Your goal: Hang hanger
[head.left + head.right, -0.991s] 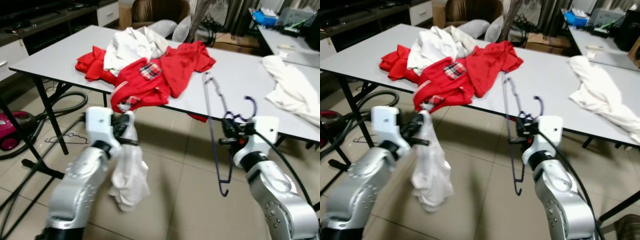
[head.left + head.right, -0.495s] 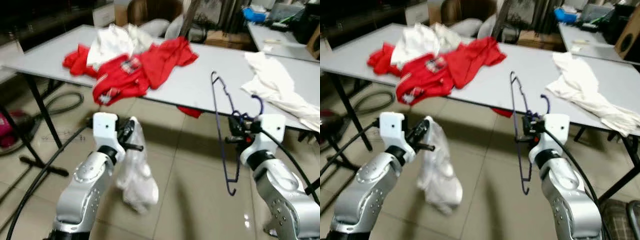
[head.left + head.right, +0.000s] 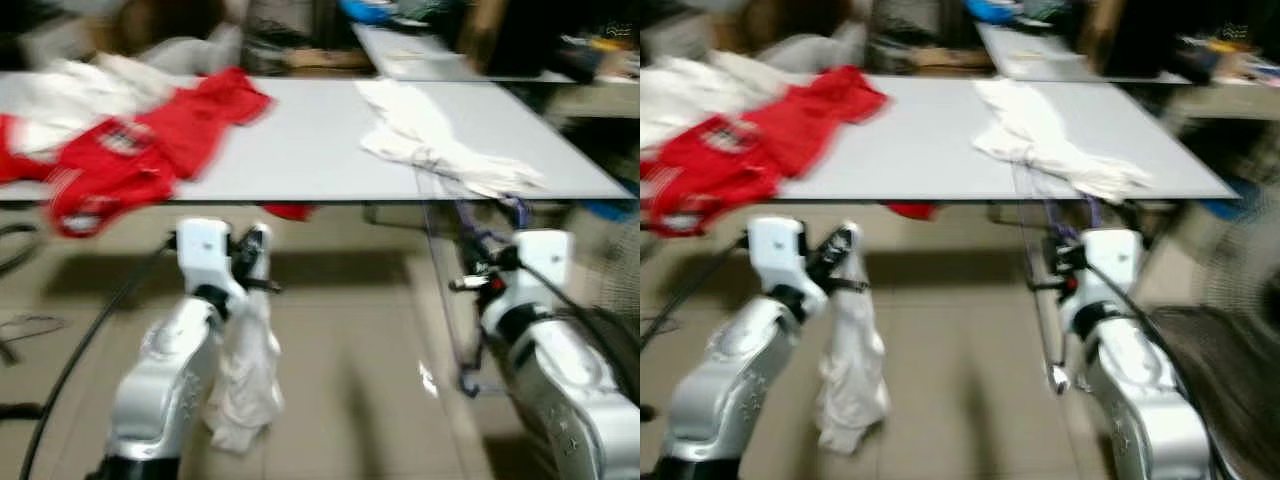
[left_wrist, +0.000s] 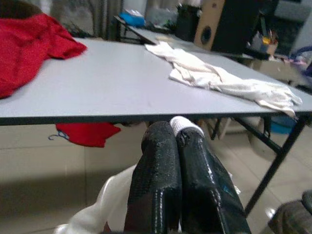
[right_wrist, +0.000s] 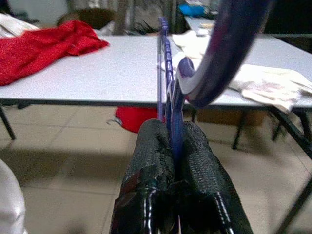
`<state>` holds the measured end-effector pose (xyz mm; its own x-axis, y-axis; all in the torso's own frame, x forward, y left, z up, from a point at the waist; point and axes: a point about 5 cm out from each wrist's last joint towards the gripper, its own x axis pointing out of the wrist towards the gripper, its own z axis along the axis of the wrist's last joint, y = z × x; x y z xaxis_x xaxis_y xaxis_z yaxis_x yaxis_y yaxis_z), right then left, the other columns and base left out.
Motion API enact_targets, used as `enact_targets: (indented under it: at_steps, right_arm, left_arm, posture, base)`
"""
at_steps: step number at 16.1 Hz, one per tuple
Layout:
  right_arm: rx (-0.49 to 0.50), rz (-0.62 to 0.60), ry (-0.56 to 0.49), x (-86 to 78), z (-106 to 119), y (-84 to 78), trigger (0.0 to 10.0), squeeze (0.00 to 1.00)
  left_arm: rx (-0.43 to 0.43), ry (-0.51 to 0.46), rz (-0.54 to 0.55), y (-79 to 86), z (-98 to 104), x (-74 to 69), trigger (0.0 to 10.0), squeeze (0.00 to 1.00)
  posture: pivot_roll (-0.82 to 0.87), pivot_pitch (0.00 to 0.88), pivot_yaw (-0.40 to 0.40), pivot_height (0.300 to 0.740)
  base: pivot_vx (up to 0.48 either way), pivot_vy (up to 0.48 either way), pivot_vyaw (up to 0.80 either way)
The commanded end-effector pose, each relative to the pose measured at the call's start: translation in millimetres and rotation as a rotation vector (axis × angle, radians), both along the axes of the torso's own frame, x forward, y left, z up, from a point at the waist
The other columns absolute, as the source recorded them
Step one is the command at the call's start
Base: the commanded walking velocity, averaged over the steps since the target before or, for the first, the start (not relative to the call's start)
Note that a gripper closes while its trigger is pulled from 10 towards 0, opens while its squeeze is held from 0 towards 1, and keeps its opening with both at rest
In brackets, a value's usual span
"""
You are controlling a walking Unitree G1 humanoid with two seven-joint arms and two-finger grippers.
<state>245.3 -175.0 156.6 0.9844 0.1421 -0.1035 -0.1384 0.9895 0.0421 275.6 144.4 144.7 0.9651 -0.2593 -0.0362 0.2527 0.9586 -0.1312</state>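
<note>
My right gripper (image 3: 470, 283) is shut on a thin purple wire hanger (image 5: 168, 63), held upright in front of the table edge; the hanger's hook (image 5: 229, 44) curves over the fingertips (image 5: 192, 134). My left gripper (image 3: 258, 262) is shut on a white garment (image 3: 245, 380) that dangles toward the floor. In the left wrist view its black fingers (image 4: 161, 161) press together with white cloth (image 4: 112, 204) bunched beneath them. Both arms are held out at waist height, short of the table. The head views are blurred.
A long grey table (image 3: 300, 150) stands ahead, with red clothes (image 3: 130, 150) at its left and a white cloth (image 3: 430, 150) at its right. A red piece (image 3: 290, 212) hangs under its edge. Tiled floor lies between me and the table; dark clutter (image 3: 1230, 350) sits at right.
The camera has swung to the right, so the table and clothes now sit further left in the picture. Both grippers keep their hold on the garment and the hanger.
</note>
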Motion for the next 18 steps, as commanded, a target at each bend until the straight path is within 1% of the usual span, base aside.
enact_targets:
  at_steps: [1, 7, 10, 12, 15, 17, 18]
  right_arm:
    - [-0.014, -0.014, -0.016, -1.7, 5.6, -5.0, 10.0, 0.0]
    - [-0.036, 0.015, -0.028, 1.6, 9.6, -3.9, 10.0, 0.0]
    - [-0.056, 0.052, -0.049, 1.8, 13.5, -2.7, 10.0, 0.0]
    - [-0.036, 0.079, -0.059, 1.3, 16.7, -0.8, 10.0, 0.0]
    - [-0.035, 0.144, -0.07, -0.5, 19.0, 0.8, 10.0, 0.0]
    - [-0.044, 0.166, -0.068, -1.0, 19.5, 0.4, 10.0, 0.0]
    - [-0.068, 0.166, -0.076, -0.9, 21.1, -1.3, 10.0, 0.0]
  left_arm:
    - [-0.005, -0.034, -0.02, -4.6, 6.7, 2.3, 10.0, 0.0]
    - [-0.008, -0.064, -0.023, -3.8, 13.4, 10.2, 10.0, 0.0]
    - [-0.008, -0.083, -0.021, -4.6, 17.7, 14.8, 10.0, 0.0]
    - [-0.012, -0.088, -0.018, -4.8, 18.7, 16.7, 10.0, 0.0]
    - [-0.011, -0.094, -0.025, -6.1, 21.3, 20.5, 10.0, 0.0]
    - [-0.009, -0.095, -0.024, -5.1, 21.9, 22.4, 10.0, 0.0]
    - [-0.009, -0.096, -0.021, -4.2, 22.6, 23.5, 10.0, 0.0]
  posture:
    - [-0.01, 0.0, -0.025, 0.74]
    - [-0.01, 0.0, -0.027, 0.74]
    - [-0.01, 0.0, -0.023, 0.74]
    - [-0.01, 0.0, -0.019, 0.74]
    - [-0.01, 0.0, -0.017, 0.74]
    - [-0.01, 0.0, -0.015, 0.74]
    - [-0.01, 0.0, -0.015, 0.74]
  base:
    - [0.27, 0.0, -0.77]
    - [0.299, 0.0, -0.72]
    - [0.344, 0.0, 0.0]
    - [0.345, 0.0, 0.0]
    - [0.35, 0.0, 0.0]
    - [0.352, 0.0, 0.0]
    - [0.352, 0.0, 0.0]
